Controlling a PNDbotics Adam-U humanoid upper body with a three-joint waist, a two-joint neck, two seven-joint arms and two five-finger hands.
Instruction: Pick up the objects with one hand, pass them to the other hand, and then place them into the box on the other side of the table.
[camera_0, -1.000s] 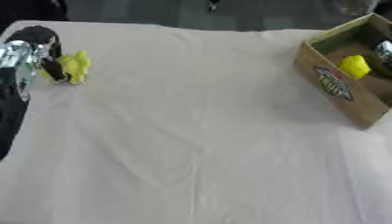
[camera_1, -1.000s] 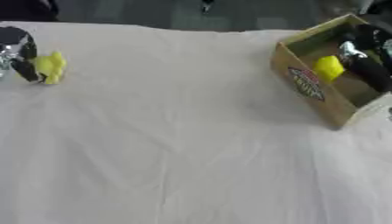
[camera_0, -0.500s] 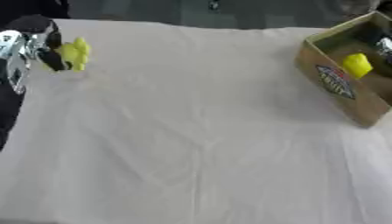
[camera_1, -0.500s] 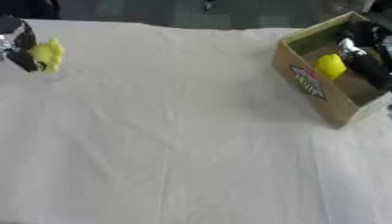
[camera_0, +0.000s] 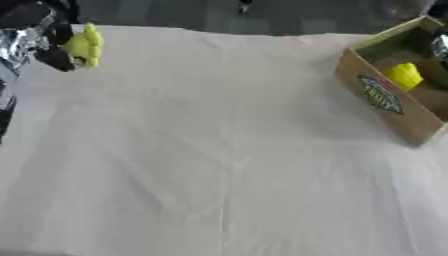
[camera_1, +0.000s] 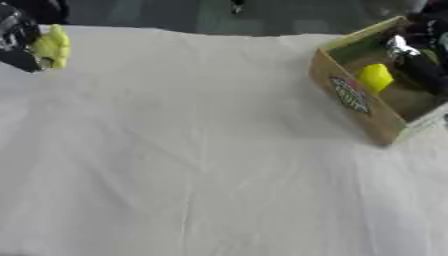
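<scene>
Box (camera_1: 367, 107) of cardboard is seen at the right edge of the tabletop (camera_0: 227, 150), set askew, open at the top, with a printed label on its near wall. One yellow item (camera_1: 375, 77) already lies inside it. The tabletop is covered by a pale creased cloth, and nothing else is seen on the wide stretch between the two sides.

Left hand (camera_0: 39, 42) is seen at the far left corner, black and silver, with its fingers curled round a small yellow-green object (camera_0: 85, 44). The object appears to be lifted clear of the cloth; its exact shape cannot be made out. Roughly half of it projects to the right of the fingers, toward the middle of the tabletop.

Right hand (camera_1: 418, 62) is seen over the open box, a dark shape with a silver part, near the yellow item. Its fingers are open.

Step judged in hand: lifting the picked object for the pass.

Notes for doing it well:
- The object is best kept above the cloth during the traverse, so that no crease is caught.
- The projecting free half should be presented toward the right hand, so that a separate place to grip is offered.
- The right hand should be withdrawn from the box and brought to meet the left near the middle, with its fingers spread before contact.
- Release by the left hand should be delayed until the right hand's fingers are closed on the object.
- Risk judged: a small object, little free surface, so a drop at the exchange is likely if the hands are misaligned.
</scene>
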